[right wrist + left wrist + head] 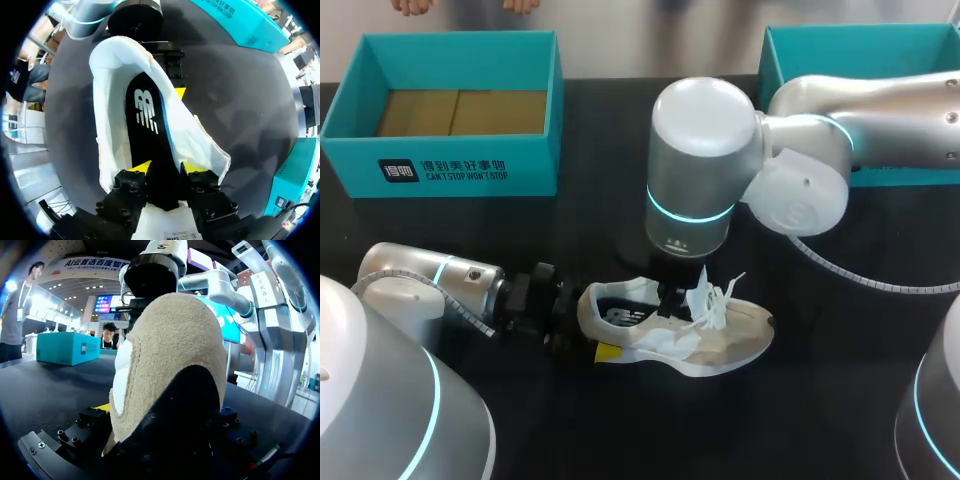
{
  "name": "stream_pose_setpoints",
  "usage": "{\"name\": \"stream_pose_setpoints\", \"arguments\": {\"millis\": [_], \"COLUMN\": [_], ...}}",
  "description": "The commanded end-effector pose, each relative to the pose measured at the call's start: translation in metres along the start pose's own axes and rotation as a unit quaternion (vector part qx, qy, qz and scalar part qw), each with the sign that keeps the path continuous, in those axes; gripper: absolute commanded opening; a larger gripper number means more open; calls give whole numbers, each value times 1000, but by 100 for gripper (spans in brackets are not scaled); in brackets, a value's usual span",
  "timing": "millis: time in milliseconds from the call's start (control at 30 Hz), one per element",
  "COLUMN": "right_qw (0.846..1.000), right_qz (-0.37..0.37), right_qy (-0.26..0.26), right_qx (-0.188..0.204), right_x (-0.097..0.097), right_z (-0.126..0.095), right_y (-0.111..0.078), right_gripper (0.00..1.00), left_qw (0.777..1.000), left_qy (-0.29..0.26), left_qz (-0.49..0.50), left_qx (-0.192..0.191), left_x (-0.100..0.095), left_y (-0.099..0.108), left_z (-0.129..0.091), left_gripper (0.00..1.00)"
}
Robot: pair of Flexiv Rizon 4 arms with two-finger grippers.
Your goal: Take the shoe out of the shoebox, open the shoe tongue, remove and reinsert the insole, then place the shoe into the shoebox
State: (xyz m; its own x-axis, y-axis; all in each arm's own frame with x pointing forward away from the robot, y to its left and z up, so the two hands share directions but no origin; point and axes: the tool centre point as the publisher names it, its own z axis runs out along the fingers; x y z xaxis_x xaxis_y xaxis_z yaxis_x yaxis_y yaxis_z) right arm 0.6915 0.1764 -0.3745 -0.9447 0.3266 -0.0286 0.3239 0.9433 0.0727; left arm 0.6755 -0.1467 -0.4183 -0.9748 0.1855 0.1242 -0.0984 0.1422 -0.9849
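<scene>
A beige and white shoe (pixel 720 345) stands upright on the black table, laces (pixel 715 300) loose. Its heel (pixel 170 355) sits between the fingers of my left gripper (pixel 594 324), which touch it from both sides. My right gripper (pixel 670 297) comes down from above into the shoe's mouth. In the right wrist view the black insole (pixel 147 112) with its white logo lies inside the shoe (pixel 107 125). The fore end of the insole runs between the yellow tips of my right gripper (pixel 163 169), which stand apart. My left gripper (pixel 165 52) shows beyond the heel.
A teal shoebox (pixel 450 170) with brown paper inside stands at the back left. A second teal box (pixel 790 60) stands at the back right, partly behind my right arm. That arm's cable (pixel 860 275) hangs over the table to the right of the shoe.
</scene>
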Motion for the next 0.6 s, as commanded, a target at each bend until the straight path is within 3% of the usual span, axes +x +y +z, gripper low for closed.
{"name": "stream_pose_setpoints", "arguments": {"millis": [33, 400, 600], "right_qw": [1000, 997, 994], "right_qz": [-9, -45, -53], "right_qy": [14, 57, 90], "right_qx": [1, 29, 42], "right_x": [-3, 5, 12], "right_z": [10, 27, 33], "right_y": [7, 18, 17], "right_gripper": [41, 49, 44], "left_qw": [1000, 1000, 1000], "left_qy": [-1, -1, -1], "left_qz": [0, 0, 0], "left_qx": [0, 0, 0], "left_x": [1, 1, 1], "left_y": [-1, -1, -1], "left_z": [0, 0, 0], "left_gripper": [0, 0, 0]}}
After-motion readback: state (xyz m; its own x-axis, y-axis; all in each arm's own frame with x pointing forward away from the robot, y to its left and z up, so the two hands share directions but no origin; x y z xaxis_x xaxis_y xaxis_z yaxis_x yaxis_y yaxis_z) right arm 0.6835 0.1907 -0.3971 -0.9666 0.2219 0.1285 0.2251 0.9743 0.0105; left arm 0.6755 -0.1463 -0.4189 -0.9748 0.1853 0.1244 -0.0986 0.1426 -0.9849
